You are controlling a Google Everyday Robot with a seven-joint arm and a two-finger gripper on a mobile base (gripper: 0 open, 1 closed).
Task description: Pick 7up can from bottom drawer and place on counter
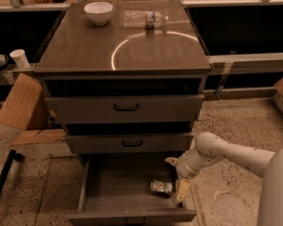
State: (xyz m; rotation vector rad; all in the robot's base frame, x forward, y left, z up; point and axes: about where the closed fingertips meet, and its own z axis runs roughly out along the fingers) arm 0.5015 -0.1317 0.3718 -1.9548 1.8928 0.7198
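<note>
The 7up can (161,187) lies on its side in the front right corner of the open bottom drawer (111,185). My gripper (175,179) hangs at the drawer's right edge, just right of the can. Its two pale fingers are spread open, one finger (170,161) toward the back and the other near the drawer front. It holds nothing and does not touch the can. The counter (85,46) is the glossy brown top of the cabinet with a curved light reflection.
A white bowl (98,12) and a clear plastic water bottle (144,19) sit at the back of the counter. The two upper drawers (126,108) are slightly open. Cardboard (20,102) leans at the cabinet's left. A paper cup (20,58) stands far left.
</note>
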